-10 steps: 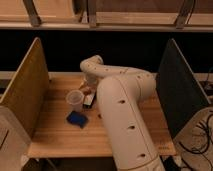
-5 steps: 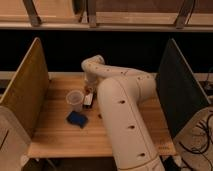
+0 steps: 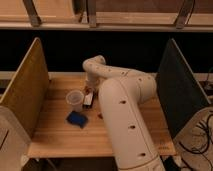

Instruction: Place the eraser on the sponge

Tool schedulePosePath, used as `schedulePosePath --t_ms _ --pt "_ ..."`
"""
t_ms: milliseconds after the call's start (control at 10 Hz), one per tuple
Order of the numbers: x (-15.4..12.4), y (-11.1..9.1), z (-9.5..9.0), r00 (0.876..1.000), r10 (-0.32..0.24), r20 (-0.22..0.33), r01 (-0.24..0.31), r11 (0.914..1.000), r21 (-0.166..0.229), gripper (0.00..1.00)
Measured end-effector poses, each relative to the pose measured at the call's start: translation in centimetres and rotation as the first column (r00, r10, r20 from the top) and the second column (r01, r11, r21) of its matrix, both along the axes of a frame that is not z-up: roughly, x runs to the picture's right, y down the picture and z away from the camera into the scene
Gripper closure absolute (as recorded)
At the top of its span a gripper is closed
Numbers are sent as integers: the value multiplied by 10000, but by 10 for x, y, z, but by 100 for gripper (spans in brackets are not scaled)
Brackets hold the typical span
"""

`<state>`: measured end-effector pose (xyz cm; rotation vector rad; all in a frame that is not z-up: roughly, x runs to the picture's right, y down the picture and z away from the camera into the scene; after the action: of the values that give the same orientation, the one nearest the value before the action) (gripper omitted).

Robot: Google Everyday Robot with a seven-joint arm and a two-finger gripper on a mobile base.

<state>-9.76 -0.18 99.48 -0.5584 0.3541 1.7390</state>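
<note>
Claw (image 3: 90, 92) first: you can find it low over the far middle of the wooden surface (image 3: 55, 142), at the tip of the big white arm (image 3: 125, 115). It is not spread, but you cannot tell if it is just pressed together or pinching something. Right under it, on its near side, you see the eraser (image 3: 88, 100), a small white block. The claw looks like it touches the eraser, but you cannot be sure. Just left of the eraser a clear cup (image 3: 75, 100) stands upright. Nearer to you than the cup, the blue sponge (image 3: 77, 119) lies flat on the surface, apart from the eraser. A tan wall (image 3: 22, 95) stands on the left side and a dark wall (image 3: 177, 95) on the right.
</note>
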Motion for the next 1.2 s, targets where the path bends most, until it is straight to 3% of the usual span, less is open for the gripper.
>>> schedulePosePath --t_ms 100,200,400,500,600,800,900,1000,1200 --pt "0 -14 -5 10000 46 31 -47 9994 345 100" --pt "-1 -38 -18 9999 23 134 -35 9955 943 100" --pt "-8 -83 -55 9989 -230 408 133 9745 2242 100" --pt "-10 -95 -68 9982 -359 489 216 9637 2661 100" --pt "-15 -111 -96 9962 -583 654 329 9410 3368 100" --pt "-19 -124 -143 9911 -1063 799 609 8972 4374 100" --pt "-18 -127 -163 9888 -1270 779 752 8769 4748 100" --pt "-15 -126 -192 9852 -1573 682 993 8479 5208 100" --pt "-6 -121 -232 9788 -2012 373 1438 8059 5743 100"
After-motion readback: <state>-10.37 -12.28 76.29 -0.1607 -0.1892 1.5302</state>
